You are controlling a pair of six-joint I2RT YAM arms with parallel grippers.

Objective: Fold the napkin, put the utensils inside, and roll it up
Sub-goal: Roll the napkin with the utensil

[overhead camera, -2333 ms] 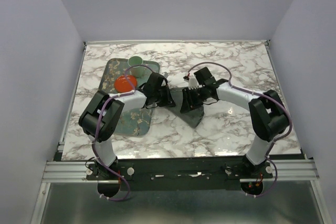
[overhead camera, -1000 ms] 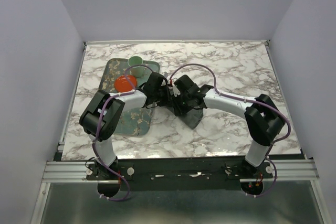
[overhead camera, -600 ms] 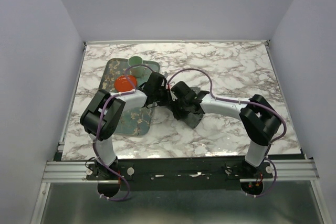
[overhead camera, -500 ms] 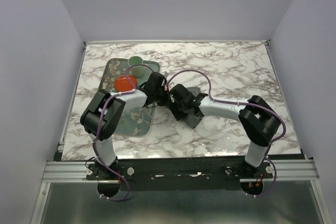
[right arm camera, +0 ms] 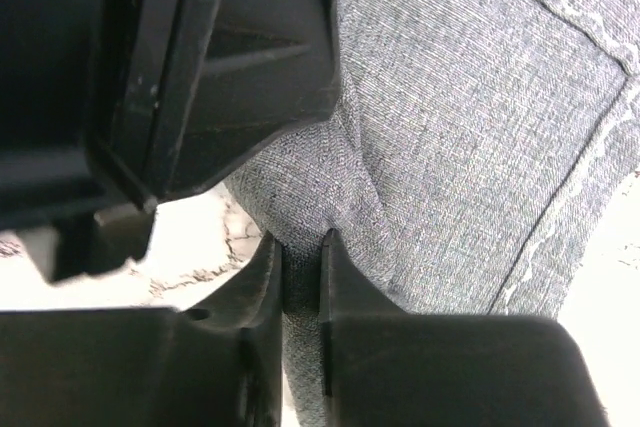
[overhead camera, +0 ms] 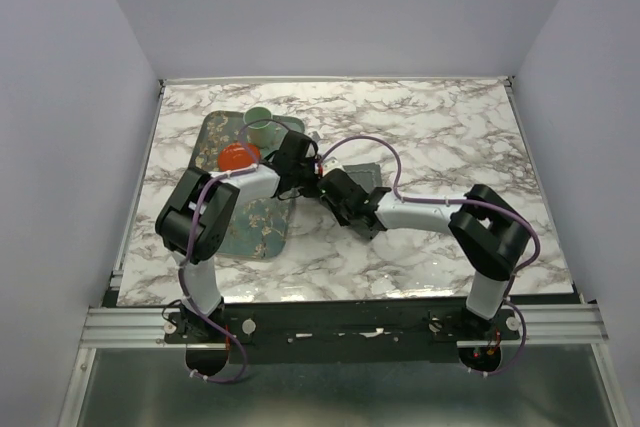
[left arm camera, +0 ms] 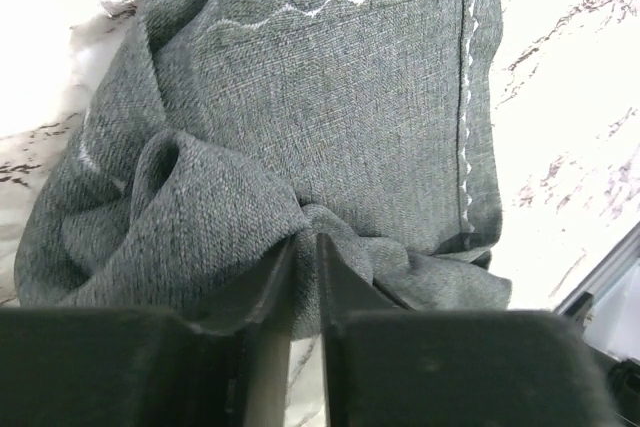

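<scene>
Bunched napkin (left arm camera: 360, 107) under double grip.
Folds pinched by left tool (left arm camera: 304, 244) and right tool (right arm camera: 300, 247), jaws narrow; arms bent inward.

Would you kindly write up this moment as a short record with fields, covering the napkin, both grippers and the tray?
napkin: dark grey cloth, bunched and creased, on the marble table, right of the tray in the top view
left gripper: jaws closed on a pinch of the napkin
right gripper: jaws closed on a fold of the napkin, close beside the left gripper
tray: green floral, holding an orange-red round object and a green cup
utensils: not visible in any view
</scene>
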